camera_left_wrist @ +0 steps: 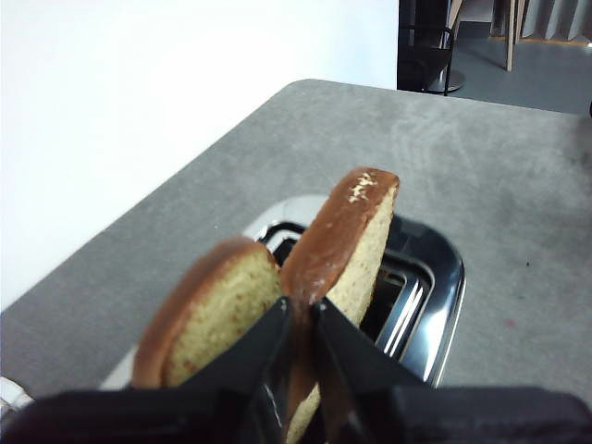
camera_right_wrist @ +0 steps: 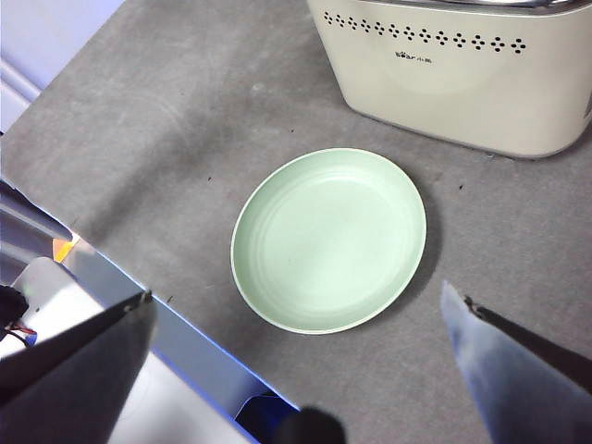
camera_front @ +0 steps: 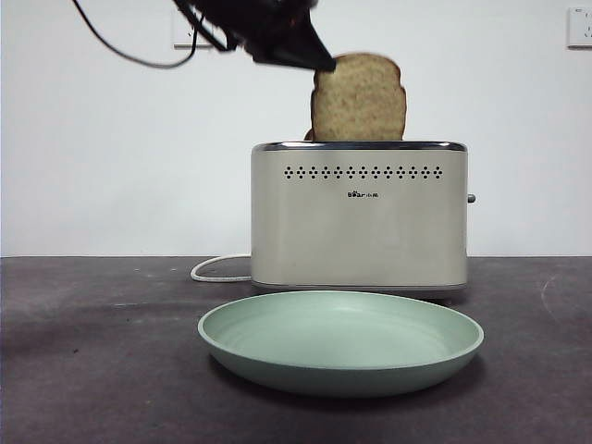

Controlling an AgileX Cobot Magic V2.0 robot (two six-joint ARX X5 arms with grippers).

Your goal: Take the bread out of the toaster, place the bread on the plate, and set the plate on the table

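The bread [camera_front: 359, 100] stands tall out of the cream toaster [camera_front: 359, 217], most of it above the chrome rim. My left gripper [camera_front: 314, 60] comes in from the upper left and is shut on the bread's upper edge. In the left wrist view the jaws [camera_left_wrist: 301, 324] pinch the brown crust of the bread [camera_left_wrist: 342, 250] above the toaster's slot [camera_left_wrist: 435, 277]. The mint-green plate [camera_front: 340, 375] lies on the table [camera_front: 92, 351] in front of the toaster. My right gripper [camera_right_wrist: 305, 351] is open and empty, high above the plate [camera_right_wrist: 328, 236].
A second slice with a domed top [camera_left_wrist: 208, 314] stands in the other slot next to the held bread. A white cord [camera_front: 217, 268] trails left from behind the toaster. The table's near edge [camera_right_wrist: 176, 333] shows in the right wrist view.
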